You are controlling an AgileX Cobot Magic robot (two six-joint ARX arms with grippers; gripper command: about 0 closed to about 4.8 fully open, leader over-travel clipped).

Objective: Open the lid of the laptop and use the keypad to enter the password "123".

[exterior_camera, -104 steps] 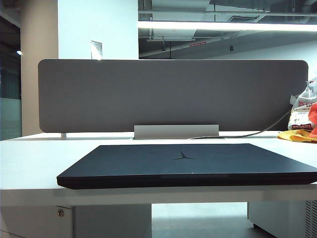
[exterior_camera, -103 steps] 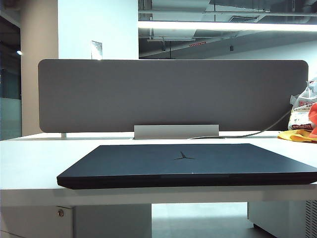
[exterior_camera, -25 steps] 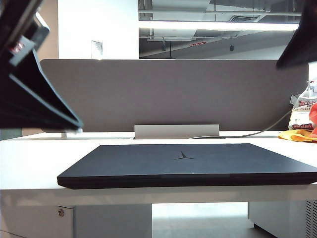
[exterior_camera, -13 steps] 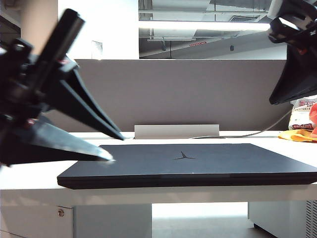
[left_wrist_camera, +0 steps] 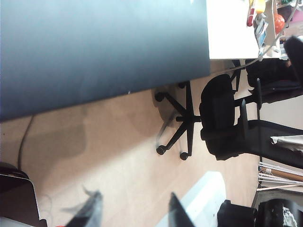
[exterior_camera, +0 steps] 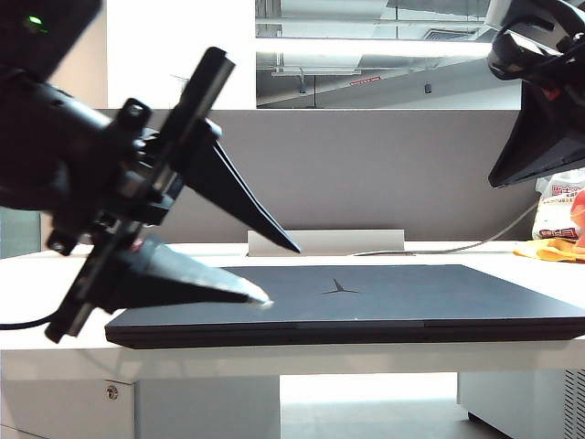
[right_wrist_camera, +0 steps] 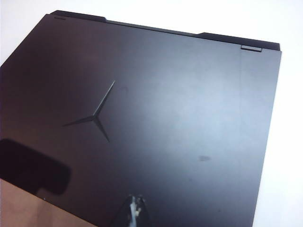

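The laptop (exterior_camera: 352,306) lies flat on the white table (exterior_camera: 55,293), with the lid (exterior_camera: 384,288) down over the deck, so the keypad is hidden under it. The Y-shaped logo (exterior_camera: 339,288) shows on the lid's upper face.

The left gripper (exterior_camera: 274,273) hangs over the laptop's left end in the exterior view. Its two long dark fingers (exterior_camera: 196,279) are spread apart with nothing between them; the lower tip sits just above or at the lid near the front-left corner, and whether it touches cannot be told. The upper finger points toward the lid's rear edge. In the left wrist view both fingertips (left_wrist_camera: 92,208) are blurred and stand apart, with the lid's dark surface (left_wrist_camera: 94,52) ahead of them and bare floor below the table edge.

The right gripper (exterior_camera: 535,146) is high at the upper right of the exterior view, well above the lid and clear of it. In the right wrist view only a narrow tip (right_wrist_camera: 135,213) of it shows, the fingers close together and holding nothing, above the lid (right_wrist_camera: 156,118) near its front edge.

Open room lies along the whole front edge of the laptop, which overhangs the table slightly. Behind the fingers stand a grey desk divider (exterior_camera: 384,174) and its pale bracket (exterior_camera: 329,242). To the right of the right gripper's fingers sit a plastic bag (exterior_camera: 559,206), an orange-yellow cloth (exterior_camera: 548,249) and a cable (exterior_camera: 475,242). An office chair (left_wrist_camera: 222,118) stands on the floor beyond the table.
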